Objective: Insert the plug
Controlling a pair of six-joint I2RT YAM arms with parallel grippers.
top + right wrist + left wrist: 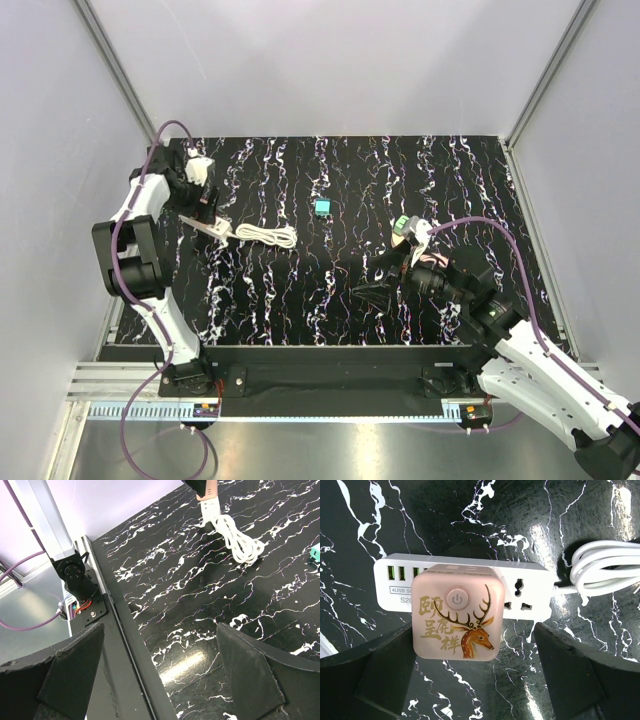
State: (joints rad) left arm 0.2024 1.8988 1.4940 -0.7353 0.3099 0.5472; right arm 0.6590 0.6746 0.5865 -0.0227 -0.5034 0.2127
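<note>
A pink square plug (455,612) with a gold deer picture and a round button sits on the white power strip (530,587), covering its middle socket. My left gripper (475,675) is open, its dark fingers (565,665) standing to either side of the plug's near edge with nothing held. From above, the strip (217,229) lies at the far left of the marbled table under the left gripper (205,205). My right gripper (375,290) is open and empty, high over the table, just right of its middle; its wrist view shows the strip (210,507) far off.
The strip's white coiled cable (268,236) lies just right of it. A small teal block (322,207) sits mid-table. The table's near edge rail and the left arm's base (77,585) show on the left in the right wrist view. Grey walls enclose three sides.
</note>
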